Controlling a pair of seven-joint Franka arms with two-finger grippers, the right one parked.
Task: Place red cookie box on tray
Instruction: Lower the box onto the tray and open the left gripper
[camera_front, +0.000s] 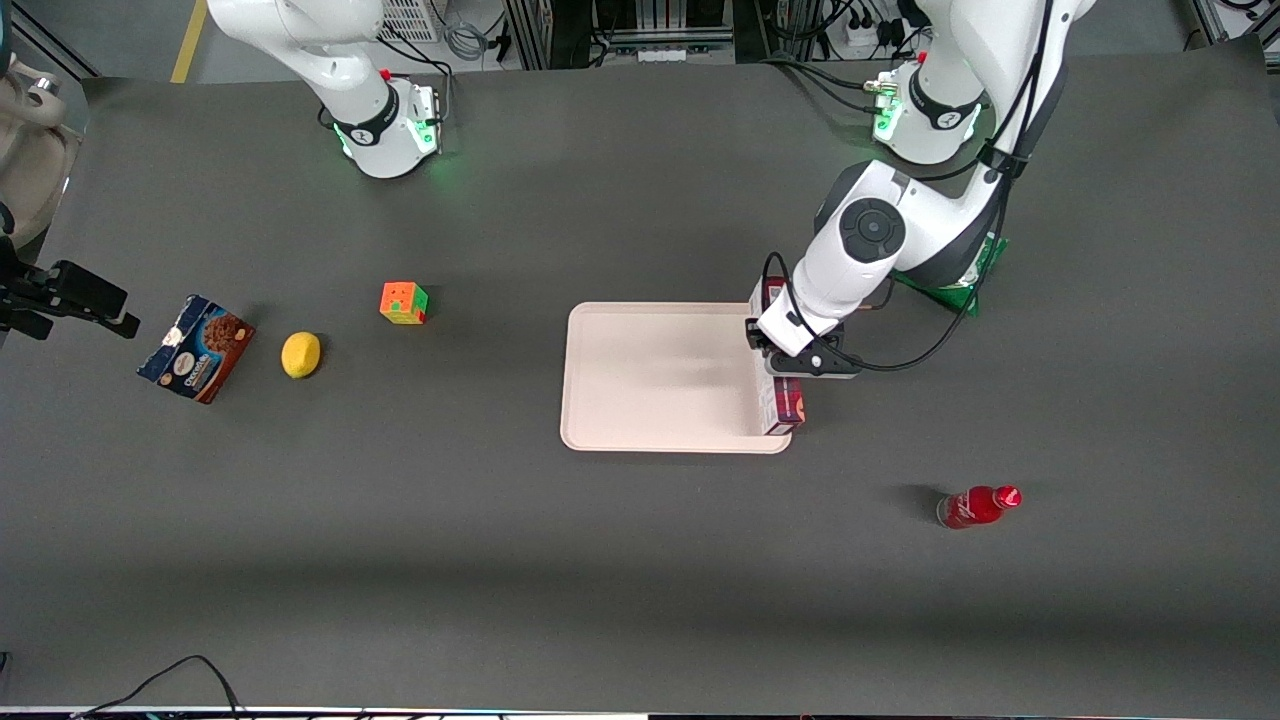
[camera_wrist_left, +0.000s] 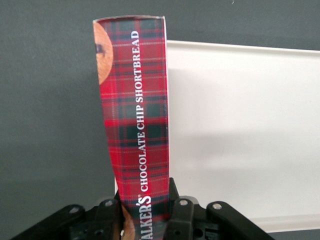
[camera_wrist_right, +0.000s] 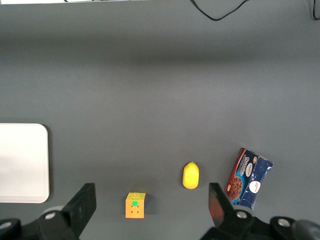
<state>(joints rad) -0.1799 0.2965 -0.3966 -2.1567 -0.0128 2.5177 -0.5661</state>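
Over tray (camera_front: 640, 380) edge — gripper (camera_front: 790, 372) clamping red cookie box (camera_front: 786, 405)

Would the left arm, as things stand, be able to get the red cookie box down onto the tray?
Probably yes. The gripper is shut on the red cookie box right at the rim of the tray toward the working arm's end, and the tray's surface beside it is bare.

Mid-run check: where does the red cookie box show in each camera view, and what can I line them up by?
Front: red cookie box held in the gripper over the tray's edge toward the working arm's end.
Left wrist: box held by the gripper, along the tray's edge.
Right wrist: not in view.
Shared landmark: tray.
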